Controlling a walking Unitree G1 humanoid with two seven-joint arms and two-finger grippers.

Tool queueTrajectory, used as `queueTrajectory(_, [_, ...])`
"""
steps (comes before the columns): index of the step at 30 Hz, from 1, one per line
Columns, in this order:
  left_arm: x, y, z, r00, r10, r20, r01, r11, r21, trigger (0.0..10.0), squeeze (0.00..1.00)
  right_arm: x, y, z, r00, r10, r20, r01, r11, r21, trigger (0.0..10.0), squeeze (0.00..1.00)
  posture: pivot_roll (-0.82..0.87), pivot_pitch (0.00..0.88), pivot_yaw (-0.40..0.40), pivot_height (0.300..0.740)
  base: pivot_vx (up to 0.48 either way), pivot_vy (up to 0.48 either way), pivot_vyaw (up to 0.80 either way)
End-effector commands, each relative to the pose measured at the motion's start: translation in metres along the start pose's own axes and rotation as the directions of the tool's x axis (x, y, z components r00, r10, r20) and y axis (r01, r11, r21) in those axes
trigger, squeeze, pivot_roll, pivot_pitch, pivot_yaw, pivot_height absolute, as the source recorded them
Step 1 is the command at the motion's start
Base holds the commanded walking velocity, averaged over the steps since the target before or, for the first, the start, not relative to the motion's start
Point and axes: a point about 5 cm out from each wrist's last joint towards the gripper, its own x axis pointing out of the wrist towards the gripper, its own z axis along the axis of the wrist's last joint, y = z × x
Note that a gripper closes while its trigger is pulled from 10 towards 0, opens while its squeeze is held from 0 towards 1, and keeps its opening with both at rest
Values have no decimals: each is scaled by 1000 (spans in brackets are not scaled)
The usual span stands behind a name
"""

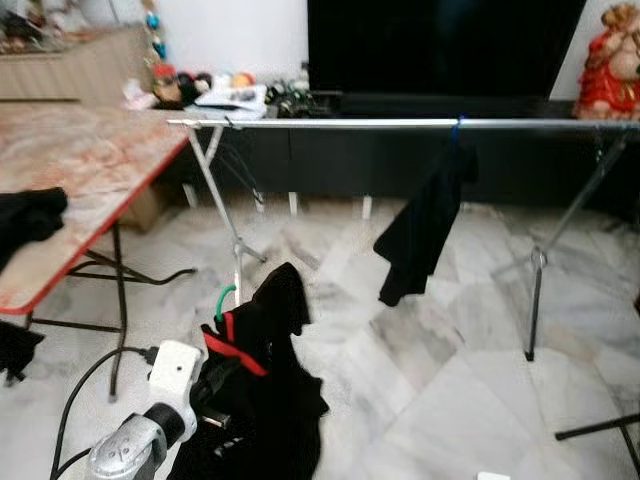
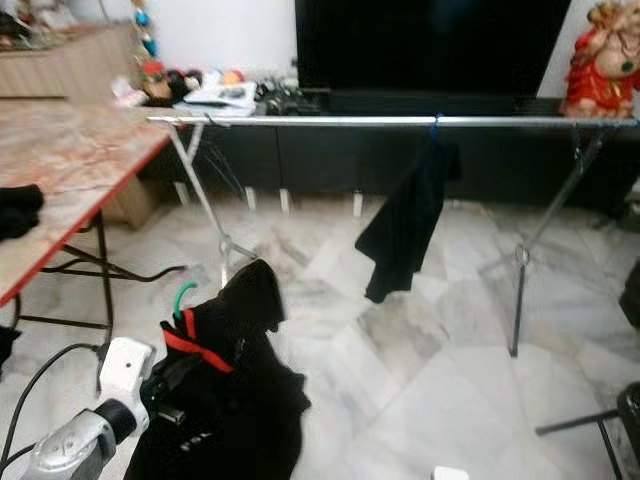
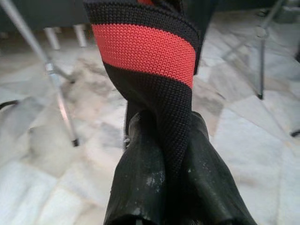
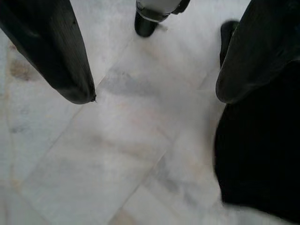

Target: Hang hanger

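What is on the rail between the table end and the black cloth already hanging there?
Nothing: in the left eye view the rail runs bare from the table to the hung black cloth. The left gripper holds its garment lower down.

Home living room. Marble-tile floor (image 1: 430,380); large dark TV (image 1: 440,45) above a low black cabinet (image 1: 400,150). Red figurine (image 1: 610,65) at one end, toys and clutter (image 1: 200,88) at the other. Folding table (image 1: 90,160). Metal drying rack (image 1: 400,124) with a black garment (image 1: 425,225) hanging.

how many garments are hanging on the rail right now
1: a black garment hangs mid-rail. The left gripper holds another, on a green hanger, below the rail.
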Motion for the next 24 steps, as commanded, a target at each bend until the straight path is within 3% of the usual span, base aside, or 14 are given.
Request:
queueTrajectory(1, [7,-7,6,998,-61,14,61,998,6,10000,0,-3,-4,-6,1000,-8,-4,8,1000,28,10000,0,123,36,24,740,0,0,0])
queueTrajectory(7, [16,-18,8,983,-185,-24,185,983,18,10000,0,-2,1,-1,997,67,36,-67,998,4,10000,0,121,40,31,740,0,0,0])
queueTrajectory(12, [28,-29,18,942,-333,-43,335,941,44,10000,0,-2,11,6,973,214,81,-210,976,-66,10000,0,107,37,35,740,0,0,0])
queueTrajectory(13, [33,-30,22,935,-354,-38,355,934,45,10000,0,9,53,65,908,347,233,-322,936,-140,10000,0,102,36,35,740,0,0,0])
queueTrajectory(15, [38,-31,27,927,-372,-36,374,926,48,10000,0,9,82,106,832,453,320,-409,891,-198,10000,0,99,34,36,740,0,0,0])
queueTrajectory(17, [41,-32,29,923,-383,-36,384,922,49,10000,0,8,88,112,803,493,335,-448,870,-206,10000,0,95,33,37,740,0,0,0])
queueTrajectory(18, [50,-38,35,909,-415,-37,416,909,37,10000,0,2,98,120,715,606,350,-555,795,-244,10000,0,94,32,39,740,0,0,0])
queueTrajectory(21, [56,-42,39,899,-435,-55,438,898,45,10000,0,-2,105,123,643,688,336,-627,725,-285,10000,0,89,29,40,740,0,0,0])
queueTrajectory(22, [64,-46,42,897,-435,-75,439,896,65,10000,0,-5,110,120,591,751,293,-675,660,-330,10000,0,84,27,38,740,0,0,0])
queueTrajectory(23, [64,-46,42,897,-435,-75,439,896,65,10000,0,-5,110,120,591,751,293,-675,660,-330,10000,0,84,27,38,740,0,0,0])
queueTrajectory(24, [69,-49,45,896,-438,-77,442,895,59,10000,0,-6,113,117,561,785,262,-701,619,-353,10000,0,81,27,35,740,0,0,0])
